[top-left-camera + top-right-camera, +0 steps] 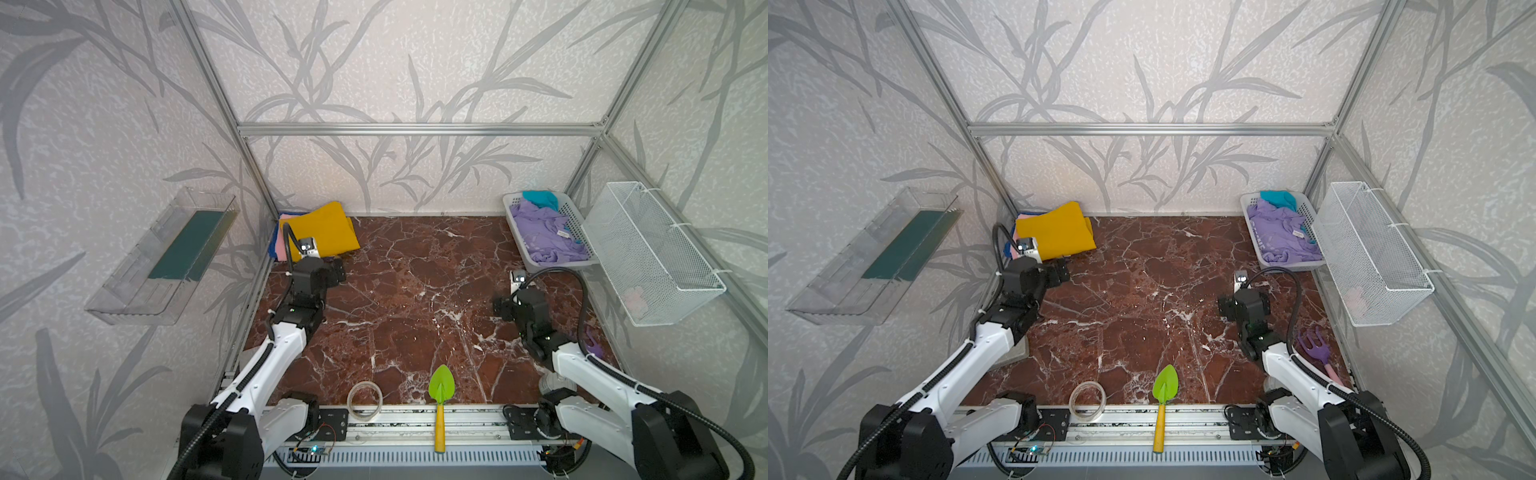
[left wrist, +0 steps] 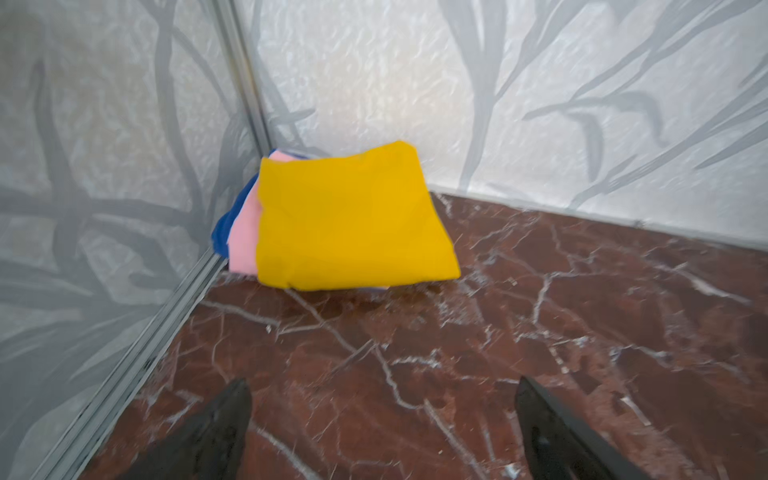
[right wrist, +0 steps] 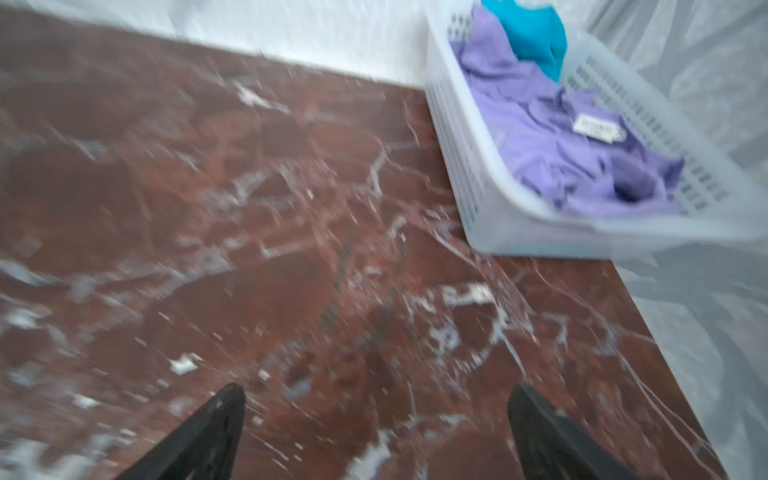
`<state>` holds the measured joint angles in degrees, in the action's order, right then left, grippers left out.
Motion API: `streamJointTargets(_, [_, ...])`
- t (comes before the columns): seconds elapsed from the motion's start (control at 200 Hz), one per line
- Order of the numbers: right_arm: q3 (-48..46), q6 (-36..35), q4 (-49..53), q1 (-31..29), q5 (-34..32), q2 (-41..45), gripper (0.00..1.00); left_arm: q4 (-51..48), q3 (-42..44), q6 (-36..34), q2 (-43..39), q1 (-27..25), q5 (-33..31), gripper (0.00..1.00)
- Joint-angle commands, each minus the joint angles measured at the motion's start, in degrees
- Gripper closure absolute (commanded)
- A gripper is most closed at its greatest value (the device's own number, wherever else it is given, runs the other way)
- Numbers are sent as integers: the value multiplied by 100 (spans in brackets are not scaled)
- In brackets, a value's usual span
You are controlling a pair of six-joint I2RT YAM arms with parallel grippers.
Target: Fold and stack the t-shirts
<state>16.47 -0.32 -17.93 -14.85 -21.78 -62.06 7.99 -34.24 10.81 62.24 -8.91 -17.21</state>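
Showing in a top view: rake (image 1: 1317, 352)

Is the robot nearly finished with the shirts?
Partway. The yellow shirt, pink shirt and blue shirt lie folded in a corner stack. The left gripper and right gripper are open, holding nothing. The lavender shirt and teal shirt wait unfolded in the basket.

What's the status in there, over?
Left gripper and right gripper open, empty. Yellow shirt tops folded stack. Lavender shirt, teal shirt wait in basket. Nothing blocking.
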Motion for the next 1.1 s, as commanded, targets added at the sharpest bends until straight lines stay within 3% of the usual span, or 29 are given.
streamJointTargets(0.0, [-88, -291, -1505, 383, 371, -231, 1, 1030, 902, -437, 270, 23, -731, 1])
streamJointTargets(0.07, [-196, 43, -3069, 738, 544, -1086, 1, 1949, 1380, -157, 557, 140, -1186, 1])
streamJointTargets(0.11, [-159, 42, -3863, 815, 522, -1718, 0, 2718, 1584, -246, 853, 345, -1012, 1])
streamJointTargets(0.16, [14, -56, -4539, 848, 791, -2562, 0, 2295, 1330, -354, 898, 482, -547, 1])
streamJointTargets(0.21, [170, -281, -4759, 807, 1123, -3055, 1, 3132, 1490, -336, 1149, 749, 4, 1])
streamJointTargets(0.255, [316, -394, -3991, 652, 1061, -2755, 1, 4070, 1641, -511, 1509, 997, 390, 1])
streamJointTargets(0.3, [377, -322, -3559, 646, 945, -2590, 1, 4203, 1694, -395, 1716, 1223, 682, 1])
streamJointTargets(0.34, [306, -306, -3882, 659, 899, -2714, 1, 4936, 1837, -266, 2285, 1474, 1136, 1])
streamJointTargets(0.39, [263, -455, -4555, 624, 905, -3040, 1, 6546, 1957, -485, 3111, 1543, 1654, 1])
streamJointTargets(0.48, [542, -360, -3484, 604, 875, -2734, 1, 4414, 1518, -384, 2315, 1563, 1713, 1])
streamJointTargets(0.56, [451, -377, -3974, 649, 970, -2918, 1, 5218, 1527, -624, 2812, 1509, 1888, 1])
streamJointTargets(0.64, [428, -422, -3893, 619, 1021, -2851, 1, 4806, 1466, -544, 2649, 1533, 1764, 1])
streamJointTargets(0.73, [375, -483, -4211, 615, 1027, -2964, 1, 5139, 1525, -562, 2765, 1515, 1725, 1])
streamJointTargets(1.095, [405, -466, -4091, 616, 1035, -2935, 1, 4945, 1455, -624, 2732, 1486, 1774, 1])
